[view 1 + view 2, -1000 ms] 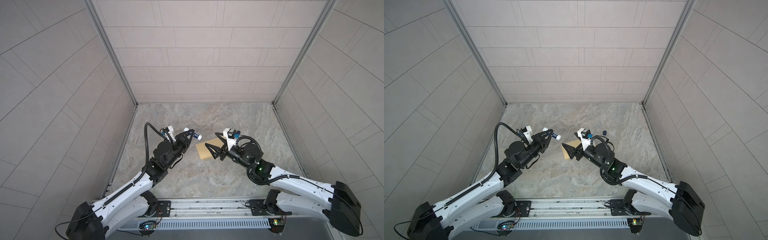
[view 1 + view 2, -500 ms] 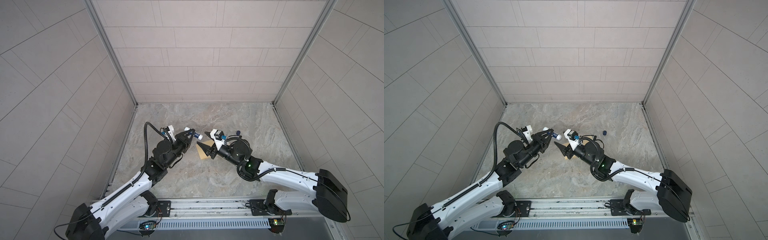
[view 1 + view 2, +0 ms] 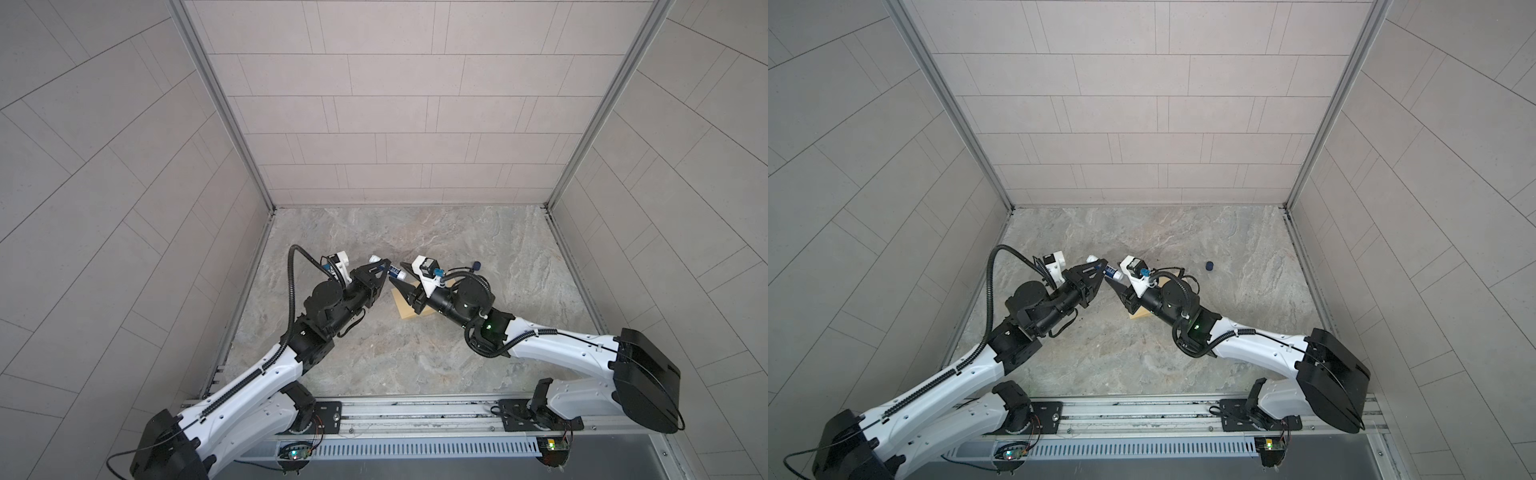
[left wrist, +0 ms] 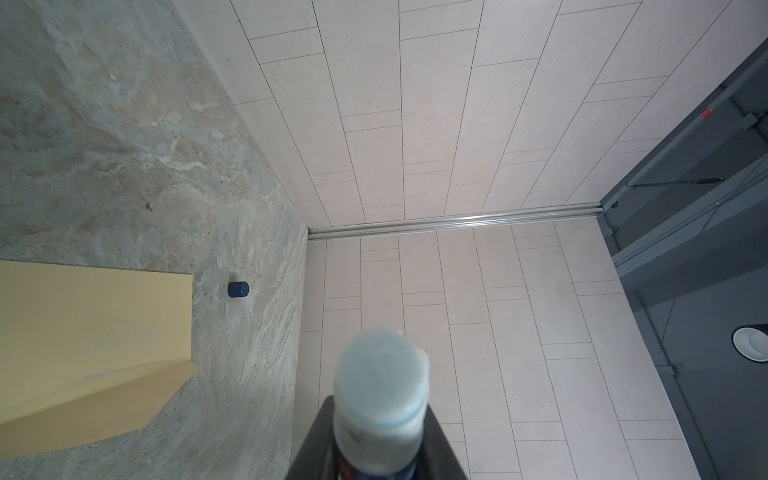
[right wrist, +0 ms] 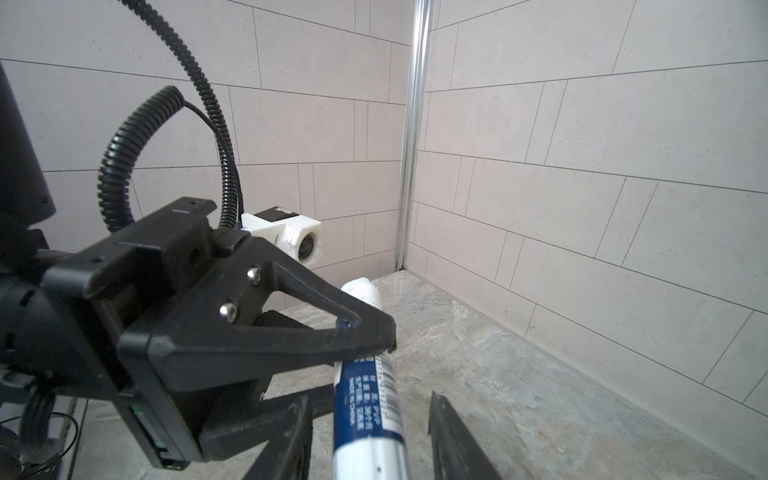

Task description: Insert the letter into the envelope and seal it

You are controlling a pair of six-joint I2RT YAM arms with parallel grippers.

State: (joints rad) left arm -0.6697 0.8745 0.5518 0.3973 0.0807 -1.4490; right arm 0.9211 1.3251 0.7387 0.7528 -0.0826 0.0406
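The envelope (image 3: 402, 309) lies on the marbled grey bench (image 3: 415, 357), partly under the right hand (image 5: 370, 399). That hand's jaws stand apart either side of a glue stick (image 5: 368, 419), which the left hand (image 3: 383, 270) grips. A blue cap (image 3: 476, 263) sits nearby, and pale tiled walls (image 3: 395, 124) close three sides.

1. Left hand (image 5: 368, 343), black, is reaching in across the view and clamping a glue stick (image 5: 365, 409) partway along its barrel.
2. The glue stick is showing a blue-and-white label with a barcode. Its white end is pointing toward the far corner and its near end is running out of frame.
3. Right hand (image 5: 370, 440): two dark fingers (image 5: 455, 442) are flanking the tube's near part, with a gap showing on each side.
4. A white wrist camera (image 5: 291, 239) and a looped corrugated cable (image 5: 137, 137) are sitting behind the left hand's fingers.
5. The marbled desk (image 5: 519, 395) is meeting tiled walls (image 5: 582, 124) at a metal corner strip (image 5: 411, 145).
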